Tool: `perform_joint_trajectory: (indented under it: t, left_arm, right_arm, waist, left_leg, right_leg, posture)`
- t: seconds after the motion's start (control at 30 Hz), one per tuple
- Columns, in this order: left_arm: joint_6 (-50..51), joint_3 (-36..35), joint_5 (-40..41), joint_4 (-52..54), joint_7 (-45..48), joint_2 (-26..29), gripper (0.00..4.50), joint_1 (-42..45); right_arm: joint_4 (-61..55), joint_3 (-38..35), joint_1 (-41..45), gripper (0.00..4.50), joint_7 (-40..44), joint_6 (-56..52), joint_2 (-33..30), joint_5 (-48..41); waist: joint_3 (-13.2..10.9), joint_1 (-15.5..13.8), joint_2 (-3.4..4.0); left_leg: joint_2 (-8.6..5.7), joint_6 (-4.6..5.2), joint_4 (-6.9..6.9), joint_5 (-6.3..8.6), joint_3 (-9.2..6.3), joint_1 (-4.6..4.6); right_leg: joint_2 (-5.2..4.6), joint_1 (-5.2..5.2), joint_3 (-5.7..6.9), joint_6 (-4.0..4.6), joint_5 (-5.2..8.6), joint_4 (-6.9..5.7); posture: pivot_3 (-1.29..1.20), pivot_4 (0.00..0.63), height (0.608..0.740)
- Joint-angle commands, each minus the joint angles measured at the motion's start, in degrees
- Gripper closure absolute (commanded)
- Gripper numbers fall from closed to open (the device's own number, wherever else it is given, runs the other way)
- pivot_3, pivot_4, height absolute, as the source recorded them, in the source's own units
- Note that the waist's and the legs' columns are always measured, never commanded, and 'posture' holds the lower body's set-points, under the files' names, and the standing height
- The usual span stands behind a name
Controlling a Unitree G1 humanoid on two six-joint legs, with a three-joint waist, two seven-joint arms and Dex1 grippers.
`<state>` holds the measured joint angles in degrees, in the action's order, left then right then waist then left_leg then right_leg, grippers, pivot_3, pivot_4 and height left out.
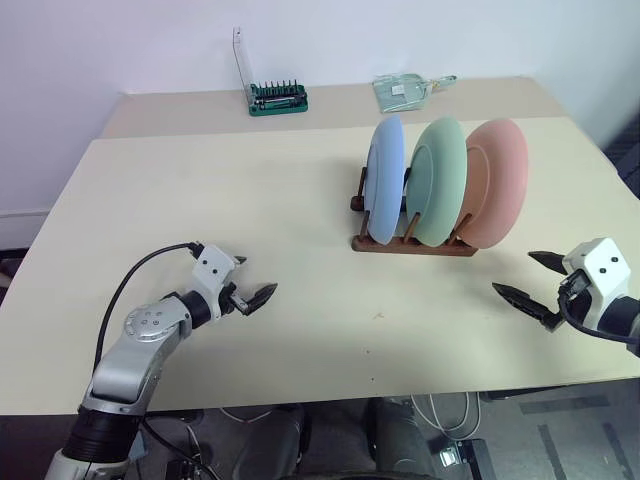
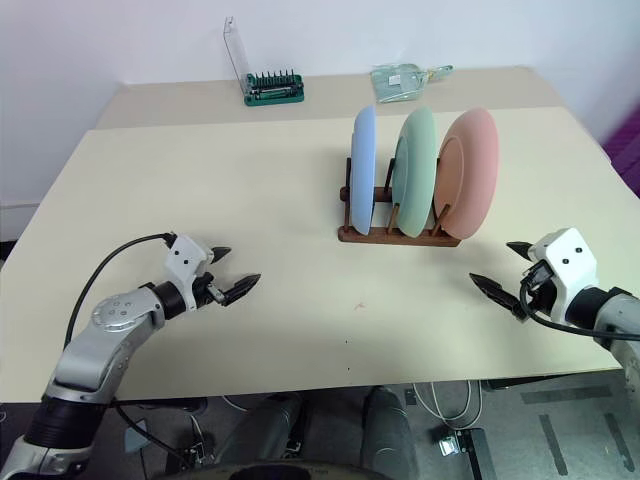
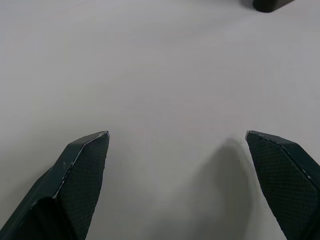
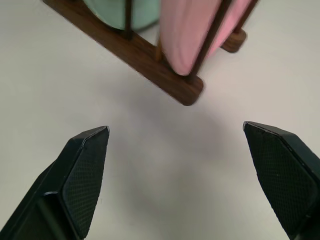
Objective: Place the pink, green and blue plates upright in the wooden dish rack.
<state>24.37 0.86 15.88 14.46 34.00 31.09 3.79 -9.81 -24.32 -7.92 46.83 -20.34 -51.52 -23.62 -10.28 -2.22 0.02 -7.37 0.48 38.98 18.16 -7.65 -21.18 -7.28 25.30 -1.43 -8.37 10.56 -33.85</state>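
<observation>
Left eye view: light blue [image 1: 386, 180], mint green [image 1: 438, 180] and salmon pink round matte plates [image 1: 497, 183] stand upright in dark wooden dish rack [image 1: 415, 243] on beige desk [image 1: 250, 190]; left tool [image 1: 253, 279] and right tool [image 1: 527, 276] gape wide, empty.

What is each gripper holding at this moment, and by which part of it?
Nothing is held. The left gripper and the right gripper are both open above the bare table. The three plates stand in the wooden dish rack, untouched.
</observation>
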Motion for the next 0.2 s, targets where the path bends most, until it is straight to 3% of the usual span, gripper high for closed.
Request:
perform_joint_trajectory:
  t: [0.03, 0.2]
  left_arm:
    - [0.1, -1.4, -0.3, 3.8, -1.0, 0.2, 0.0, -1.4]
    - [-0.4, -1.8, -0.7, 4.7, -2.2, -0.4, 0.0, -3.0]
  right_arm:
    - [2.8, 0.1, 2.0, 0.13, 1.9, 2.7, 0.1, 0.7]
    - [7.0, 1.4, 5.2, 0.13, 3.9, 3.9, -0.5, 1.4]
  waist:
    - [0.0, 0.0, 0.0]
    - [0.0, 0.0, 0.01]
  left_leg:
    - [0.0, 0.0, 0.0, 0.0, -0.02, 0.0]
    - [0.0, 0.0, 0.0, 0.0, -0.03, 0.0]
  right_leg:
    - [0.01, 0.0, 0.01, 0.0, 0.0, -0.01]
    - [0.01, 0.01, 0.01, 0.0, 0.0, -0.03]
  posture:
    - [0.0, 0.15, 0.74]
    - [0.0, 0.15, 0.74]
